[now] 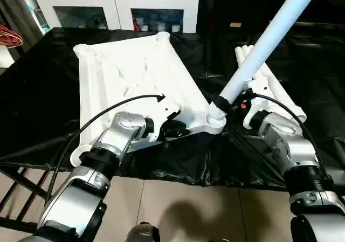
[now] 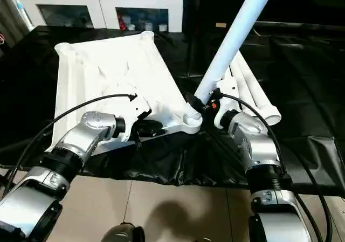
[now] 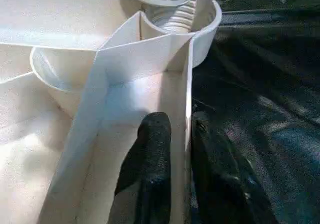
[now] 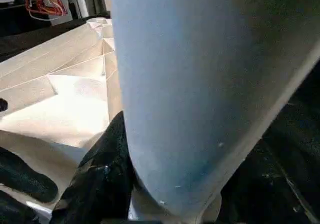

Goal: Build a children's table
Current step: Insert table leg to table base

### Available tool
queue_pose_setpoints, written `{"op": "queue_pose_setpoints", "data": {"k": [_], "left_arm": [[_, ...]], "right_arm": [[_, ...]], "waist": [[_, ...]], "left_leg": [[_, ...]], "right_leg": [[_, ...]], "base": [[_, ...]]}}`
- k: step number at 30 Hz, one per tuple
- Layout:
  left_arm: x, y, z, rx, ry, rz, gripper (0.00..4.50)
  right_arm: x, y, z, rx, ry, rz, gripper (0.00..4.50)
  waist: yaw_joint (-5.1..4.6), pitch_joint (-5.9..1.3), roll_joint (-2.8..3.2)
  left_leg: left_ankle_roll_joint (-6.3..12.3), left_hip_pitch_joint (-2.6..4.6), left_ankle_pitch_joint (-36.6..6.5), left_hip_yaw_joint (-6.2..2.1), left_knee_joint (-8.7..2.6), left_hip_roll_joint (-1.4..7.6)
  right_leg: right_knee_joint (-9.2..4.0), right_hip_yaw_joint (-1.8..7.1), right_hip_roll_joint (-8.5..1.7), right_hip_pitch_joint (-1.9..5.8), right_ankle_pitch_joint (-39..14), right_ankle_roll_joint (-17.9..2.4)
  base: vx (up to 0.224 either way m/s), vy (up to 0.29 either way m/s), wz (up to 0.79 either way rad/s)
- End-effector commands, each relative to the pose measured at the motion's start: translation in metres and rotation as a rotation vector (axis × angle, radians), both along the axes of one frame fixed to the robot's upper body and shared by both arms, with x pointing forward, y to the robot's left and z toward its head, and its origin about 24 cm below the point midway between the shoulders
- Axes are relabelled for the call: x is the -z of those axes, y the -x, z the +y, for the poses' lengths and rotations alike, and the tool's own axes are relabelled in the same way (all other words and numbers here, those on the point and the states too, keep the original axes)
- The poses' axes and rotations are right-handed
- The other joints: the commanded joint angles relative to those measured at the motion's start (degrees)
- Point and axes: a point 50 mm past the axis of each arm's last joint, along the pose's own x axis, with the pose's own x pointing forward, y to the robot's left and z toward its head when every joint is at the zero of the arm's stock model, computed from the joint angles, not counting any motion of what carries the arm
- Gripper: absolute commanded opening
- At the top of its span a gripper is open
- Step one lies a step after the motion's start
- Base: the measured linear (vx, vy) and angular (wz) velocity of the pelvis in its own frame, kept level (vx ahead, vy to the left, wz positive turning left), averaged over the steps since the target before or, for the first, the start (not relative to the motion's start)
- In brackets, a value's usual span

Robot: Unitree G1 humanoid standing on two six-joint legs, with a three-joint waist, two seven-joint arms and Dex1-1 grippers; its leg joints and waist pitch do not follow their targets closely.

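The left end effector [image 1: 173, 129] sits at the near rim of the white table top [image 1: 129, 75], which lies upside down, ribs upward, on a table draped in black cloth [image 1: 43, 91]. In the left wrist view its two black fingers [image 3: 152, 159] straddle the thin rim wall, one inside and one outside, nearly closed on it; whether they truly pinch the wall is hard to tell from this angle.

At about three o'clock from it, the right end effector [image 2: 207, 103] has its fingers closed around the lower end of a long white leg [image 1: 269, 37]. The right wrist view shows a black finger [image 4: 107, 174] pressed against the tube. The leg's threaded end [image 1: 218, 108] is held just above the near right corner socket [image 1: 210, 126] of the top, and the tube leans up and away toward one o'clock.

Beyond the right end effector, at about two o'clock from the socket, the remaining white legs [image 1: 267, 83] lie side by side on the cloth, just beside the top's right edge.

Farthest off, at twelve o'clock, stands a white cabinet [image 1: 116, 2] with glass doors. No readable writing or labels appear anywhere.
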Motion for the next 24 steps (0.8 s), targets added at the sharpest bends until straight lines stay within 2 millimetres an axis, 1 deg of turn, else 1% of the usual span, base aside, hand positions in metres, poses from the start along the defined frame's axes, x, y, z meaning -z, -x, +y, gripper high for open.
{"op": "queue_pose_setpoints", "data": {"k": [1, 2, 3, 4, 6, 8, 9, 11, 12, 14, 15, 16, 18, 20, 22, 23, 24], "left_arm": [[0.003, -0.001, 0.001, 0.011, -0.041, 0.009, 0.47], [0.003, -0.001, 0.002, 0.015, -0.045, 0.009, 0.41], [0.003, -0.001, 0.002, 0.028, -0.059, 0.011, 0.29], [0.003, -0.001, 0.002, 0.028, -0.059, 0.011, 0.19], [0.005, 0.000, 0.004, 0.057, -0.084, 0.013, 0.01], [0.006, 0.002, 0.005, 0.084, -0.100, 0.019, 0.00], [0.006, 0.003, 0.006, 0.102, -0.100, 0.028, 0.00], [0.006, 0.003, 0.006, 0.106, -0.098, 0.030, 0.00], [0.006, 0.003, 0.006, 0.108, -0.097, 0.031, 0.00], [0.005, 0.004, 0.008, 0.113, -0.098, 0.031, 0.00], [0.004, 0.004, 0.009, 0.121, -0.090, 0.032, 0.00], [0.004, 0.004, 0.009, 0.126, -0.085, 0.032, 0.00], [0.003, 0.005, 0.010, 0.135, -0.077, 0.031, 0.00], [0.001, 0.007, 0.010, 0.163, -0.059, 0.037, 0.00], [0.000, 0.008, 0.011, 0.179, -0.054, 0.037, 0.00], [0.000, 0.008, 0.011, 0.186, -0.053, 0.038, 0.00], [0.000, 0.009, 0.011, 0.197, -0.056, 0.040, 0.00]], "right_arm": [[-0.001, -0.002, 0.002, -0.029, 0.019, 0.024, 1.89], [-0.001, -0.002, 0.002, -0.036, 0.023, 0.028, 1.89], [0.001, -0.002, 0.002, -0.055, 0.042, 0.053, 1.89], [0.001, -0.002, 0.002, -0.055, 0.042, 0.053, 1.89], [0.006, 0.000, 0.002, -0.102, 0.082, 0.107, 1.89], [0.009, 0.001, 0.001, -0.129, 0.108, 0.136, 1.89], [0.011, 0.002, 0.000, -0.148, 0.125, 0.158, 1.89], [0.011, 0.002, 0.000, -0.153, 0.129, 0.165, 1.89], [0.012, 0.003, 0.000, -0.158, 0.134, 0.174, 1.89], [0.013, 0.004, -0.001, -0.185, 0.146, 0.201, 1.89], [0.015, 0.005, -0.002, -0.198, 0.158, 0.218, 1.89], [0.015, 0.005, -0.002, -0.198, 0.161, 0.225, 1.89], [0.017, 0.006, -0.003, -0.201, 0.171, 0.237, 1.89], [0.019, 0.006, -0.004, -0.206, 0.174, 0.261, 1.89], [0.020, 0.006, -0.004, -0.211, 0.183, 0.267, 1.89], [0.020, 0.006, -0.004, -0.215, 0.179, 0.275, 1.89], [0.021, 0.007, -0.003, -0.224, 0.179, 0.282, 1.89]], "waist": [[-0.01, -5.47, -0.56], [0.02, -5.46, -0.51], [0.02, -5.41, -0.63], [0.04, -5.41, -0.58], [0.10, -5.47, -0.72], [0.09, -5.46, -0.62], [0.10, -5.50, -0.80], [0.05, -5.51, -0.79], [-0.06, -5.47, -1.14], [0.05, -5.49, -0.95], [0.03, -5.48, -1.17], [0.04, -5.44, -1.08], [0.04, -5.46, -1.07], [0.00, -5.51, -1.24], [-0.08, -5.47, -1.17], [-0.12, -5.48, -1.34], [-0.08, -5.44, -1.31]], "left_leg": [[1.45, 1.98, -12.49, -2.47, -4.30, 4.03], [1.39, 2.05, -12.59, -2.48, -4.32, 4.12], [1.44, 1.99, -12.86, -2.50, -4.35, 4.11], [1.35, 2.04, -12.89, -2.51, -4.37, 4.17], [1.43, 2.03, -12.67, -2.51, -4.35, 4.20], [1.46, 2.08, -12.39, -2.51, -4.34, 4.24], [1.58, 2.03, -12.11, -2.45, -4.24, 4.20], [1.76, 1.98, -11.84, -2.46, -4.24, 4.22], [1.89, 1.92, -11.85, -2.39, -4.26, 4.18], [1.84, 2.09, -12.07, -2.42, -4.20, 4.23], [1.80, 1.98, -12.04, -2.44, -4.22, 4.23], [1.74, 2.03, -12.32, -2.43, -4.27, 4.25], [1.47, 2.14, -12.74, -2.46, -4.35, 4.35], [1.03, 2.14, -13.25, -2.51, -4.48, 4.38], [0.63, 2.28, -14.24, -2.50, -4.58, 4.47], [0.49, 2.28, -14.56, -2.48, -4.58, 4.44], [0.31, 2.30, -14.97, -2.51, -4.64, 4.44]], "right_leg": [[-4.91, 3.03, -5.60, 2.81, -9.55, -13.22], [-4.90, 3.05, -5.63, 2.77, -9.64, -13.27], [-4.96, 3.04, -5.60, 2.82, -10.14, -13.19], [-4.96, 3.06, -5.65, 2.80, -10.32, -13.10], [-4.91, 3.02, -5.65, 2.89, -10.32, -13.11], [-4.85, 3.00, -5.57, 2.80, -9.92, -13.25], [-4.77, 3.06, -5.64, 2.85, -9.23, -13.42], [-4.69, 3.02, -5.65, 2.86, -8.54, -13.65], [-4.73, 3.02, -5.60, 2.89, -8.56, -13.68], [-4.85, 2.99, -5.71, 2.84, -9.71, -13.66], [-4.75, 2.99, -5.67, 2.87, -10.03, -13.59], [-4.86, 3.00, -5.68, 2.79, -10.54, -13.51], [-4.90, 3.02, -5.67, 2.68, -11.15, -13.33], [-4.81, 3.00, -5.71, 2.70, -10.80, -13.41], [-4.89, 3.04, -5.70, 2.52, -10.90, -13.43], [-4.92, 3.03, -5.74, 2.57, -11.08, -13.47], [-4.95, 3.05, -5.76, 2.61, -11.67, -13.41]], "base": [[0.000, 0.000, 0.00], [0.000, 0.000, 0.00], [0.000, 0.000, 0.00], [0.000, 0.000, 0.00], [0.000, 0.000, 0.00], [0.000, 0.000, 0.00], [0.000, 0.000, 0.00], [0.000, 0.000, 0.00], [0.000, 0.000, 0.00], [0.000, 0.000, 0.00], [0.000, 0.000, 0.00], [0.000, 0.000, 0.00], [0.000, 0.000, 0.00], [0.000, 0.000, 0.00], [0.000, 0.000, 0.00], [0.000, 0.000, 0.00], [0.000, 0.000, 0.00]]}}
